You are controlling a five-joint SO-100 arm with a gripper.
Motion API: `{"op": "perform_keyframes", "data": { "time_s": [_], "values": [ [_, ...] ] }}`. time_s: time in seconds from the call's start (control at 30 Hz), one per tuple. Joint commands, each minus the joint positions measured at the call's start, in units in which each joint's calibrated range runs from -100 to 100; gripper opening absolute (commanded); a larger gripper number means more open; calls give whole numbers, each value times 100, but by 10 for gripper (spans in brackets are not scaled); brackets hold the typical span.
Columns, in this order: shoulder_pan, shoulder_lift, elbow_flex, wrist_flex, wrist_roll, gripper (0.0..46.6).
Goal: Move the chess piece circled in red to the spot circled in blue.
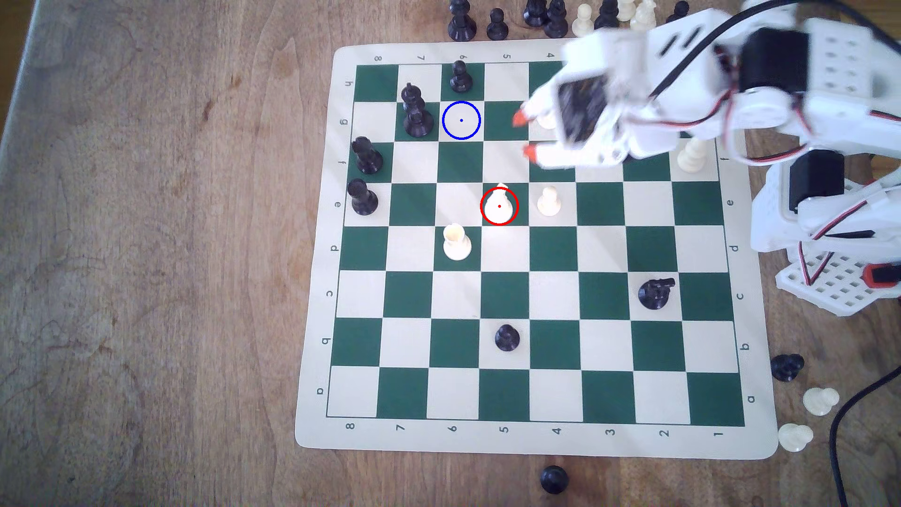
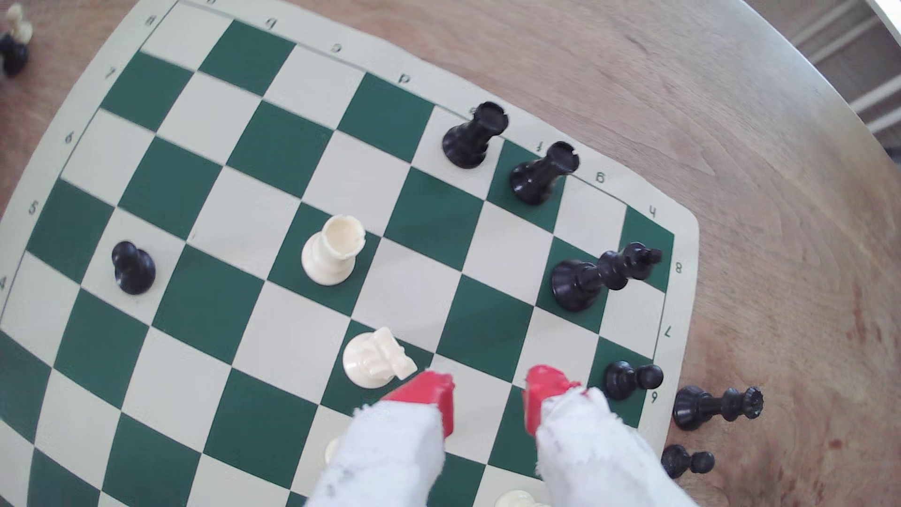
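Note:
The chess piece (image 1: pixel 499 205), a cream-white piece with a notched head, stands on a green square inside a red ring near the board's middle. In the wrist view the chess piece (image 2: pixel 375 358) sits just beside one red fingertip. The spot (image 1: pixel 461 120) is a cream square with a blue ring and dot, toward the exterior view's upper left of the piece. My gripper (image 1: pixel 524 135) hovers open above the board, up and to the exterior view's right of the piece, with nothing between its red-tipped fingers (image 2: pixel 429 390).
A black king (image 1: pixel 417 114) and a black pawn (image 1: pixel 460 78) stand next to the spot. Two black rooks (image 1: pixel 366 156) line the board's left edge. A white rook (image 1: pixel 456 242) and a white pawn (image 1: pixel 548 201) flank the ringed piece. Spare pieces (image 1: pixel 556 19) stand beyond the board.

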Motion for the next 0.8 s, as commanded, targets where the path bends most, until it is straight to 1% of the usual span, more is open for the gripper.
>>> {"op": "perform_keyframes", "data": {
  "time_s": [0.0,0.1,0.2,0.27,0.5,0.63,0.77],
  "values": [
    [37,963,-1459,585,254,80],
    [37,1761,-2112,1109,376,82],
    [22,2244,-2420,1396,435,84],
    [-18,2720,-2764,1642,454,84],
    [6,3620,-3562,1928,523,86],
    [-10,4070,-4052,2117,532,113],
    [29,4350,-4224,2199,591,122]
  ]
}}
